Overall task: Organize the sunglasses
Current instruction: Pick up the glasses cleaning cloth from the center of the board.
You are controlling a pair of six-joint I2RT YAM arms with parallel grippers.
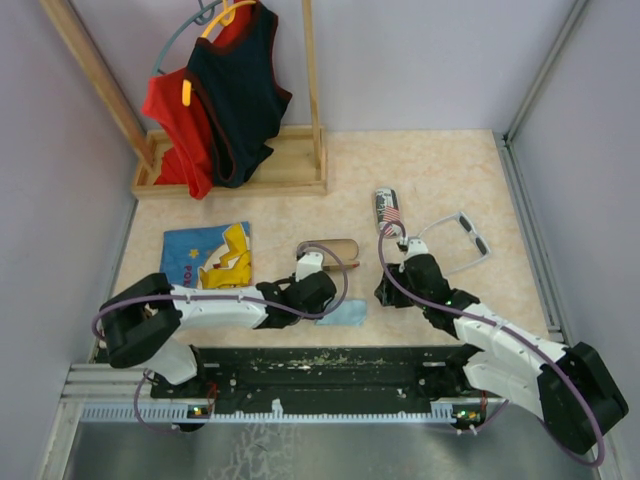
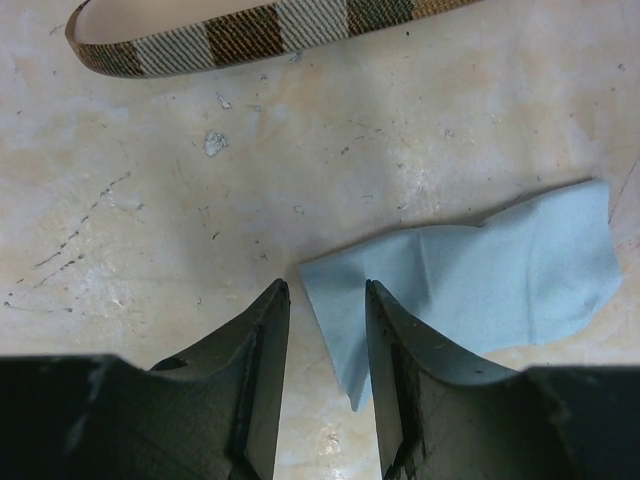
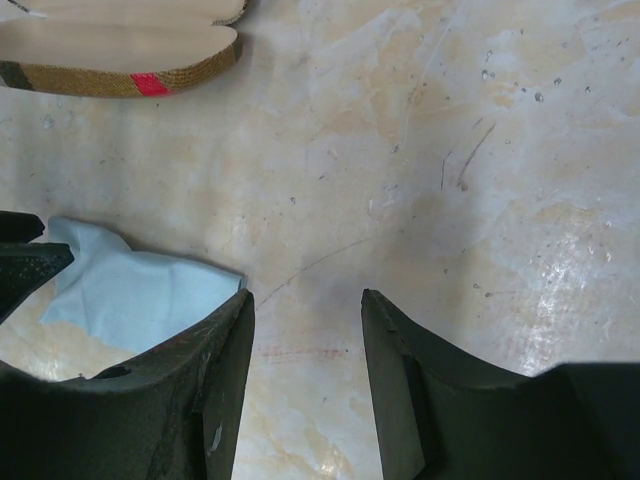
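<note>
The white-grey sunglasses (image 1: 455,240) lie unfolded on the table at the right, beyond my right arm. My left gripper (image 1: 322,303) (image 2: 325,285) stands open and low over the table, with the corner of a light-blue cloth (image 1: 340,313) (image 2: 480,270) between its fingers. My right gripper (image 1: 386,296) (image 3: 305,295) is open over bare table, nothing between its fingers; the cloth (image 3: 130,290) lies just to its left. An open plaid case (image 1: 328,250) (image 2: 200,40) (image 3: 110,50) lies beyond the cloth.
A flag-print can (image 1: 386,208) lies behind the right gripper. A blue and yellow printed cloth (image 1: 208,255) lies at the left. A wooden rack (image 1: 240,170) with red and dark tops (image 1: 215,100) stands at the back left. Walls close in on both sides.
</note>
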